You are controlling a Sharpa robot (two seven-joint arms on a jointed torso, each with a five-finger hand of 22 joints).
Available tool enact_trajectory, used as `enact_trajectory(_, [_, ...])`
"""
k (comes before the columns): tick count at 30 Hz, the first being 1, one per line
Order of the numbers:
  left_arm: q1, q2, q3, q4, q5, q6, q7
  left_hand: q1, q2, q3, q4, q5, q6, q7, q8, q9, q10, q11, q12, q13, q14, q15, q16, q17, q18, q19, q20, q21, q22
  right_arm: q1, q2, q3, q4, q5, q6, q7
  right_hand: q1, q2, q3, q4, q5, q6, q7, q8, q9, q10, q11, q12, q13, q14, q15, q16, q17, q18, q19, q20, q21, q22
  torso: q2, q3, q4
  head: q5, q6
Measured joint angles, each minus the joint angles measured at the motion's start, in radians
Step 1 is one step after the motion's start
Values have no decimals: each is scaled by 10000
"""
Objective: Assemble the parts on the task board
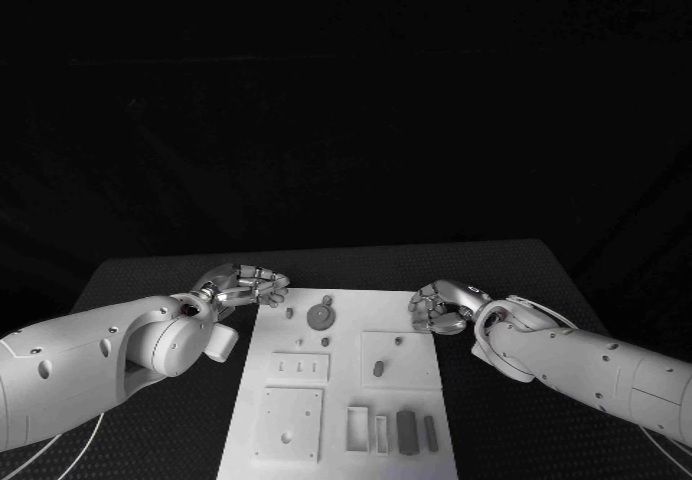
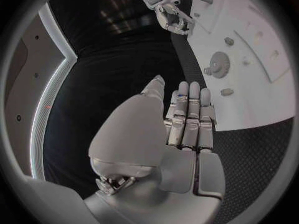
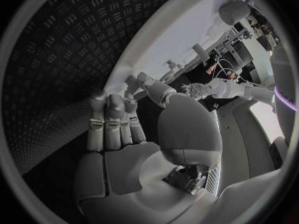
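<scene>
In the head view, the white task board [image 1: 346,385] lay in the middle of the black table [image 1: 505,265]. The left hand [image 1: 242,286] hovered just beside the board's far left corner, its fingers curled in and nothing visible in them. The right hand [image 1: 443,307] hung at the board's far right edge, fingers likewise curled with nothing seen in its grasp. On the board, a round gear-like part [image 1: 319,317] sat near the far end with a small peg [image 1: 290,312] just beside it. A dark oval part [image 1: 379,368] rested in a raised square plate further toward the near end, and a dark oblong part [image 1: 407,430] stood among the slots at the near edge.

In the left wrist view, the left hand [image 2: 177,129] showed its fingers lying together and fairly straight, holding nothing. The task board [image 2: 261,84] stretched beside it, bearing the gear-like part [image 2: 219,62]. The right hand [image 2: 171,17] appeared beyond, at the board's edge.

In the right wrist view, the right hand [image 3: 134,129] had its fingers together, extended and empty, over the patterned table [image 3: 62,59] near the task board [image 3: 168,40]. The left hand [image 3: 196,90] showed across the board.
</scene>
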Motion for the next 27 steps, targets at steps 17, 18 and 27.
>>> enact_trajectory(17, [0, -16, 0, -1, -1, 7, -11, 0, 0, 0, 0, 0, 0, 0, 0, -2, 0, 0, 0, 0, 0, 0, 0, 8, 0, 0, 0, 0, -8, -26, -49, 1, 46, 163, -8, 3, 0, 0, 48, -10, 0, 323, 54, 54, 28, 20, 13, 0, -14, 17, 17, 39, 7, 0, 18, -12, 0, 0, 1, -1, 0, -19, -40])
enact_trajectory(18, [-1, -16, 0, -2, -1, 8, -11, 0, 0, 0, 0, 0, 0, 0, 0, -2, 0, 0, 0, 1, 0, 0, 0, 8, 0, 0, 0, 0, -8, -27, -53, 1, 46, 166, -8, 4, 0, 0, 87, -2, 0, 397, 53, 88, 39, 20, 13, -1, -21, 17, 17, 39, 7, 0, 18, -12, 0, 0, 1, -2, 1, -21, -41])
enact_trajectory(27, [-2, -22, 0, -6, -1, 9, -15, 0, 0, 0, 0, 0, 0, 0, 0, -2, 0, 0, 0, 0, 0, 0, 0, 16, 0, 0, 0, 0, -8, -36, -54, 1, 61, 181, -9, 16, 94, 94, 389, 86, 0, 782, -193, 311, 131, 120, -142, 68, -39, 30, -116, 101, 6, 26, 73, -38, 42, 0, 1, -2, 6, -24, -56])
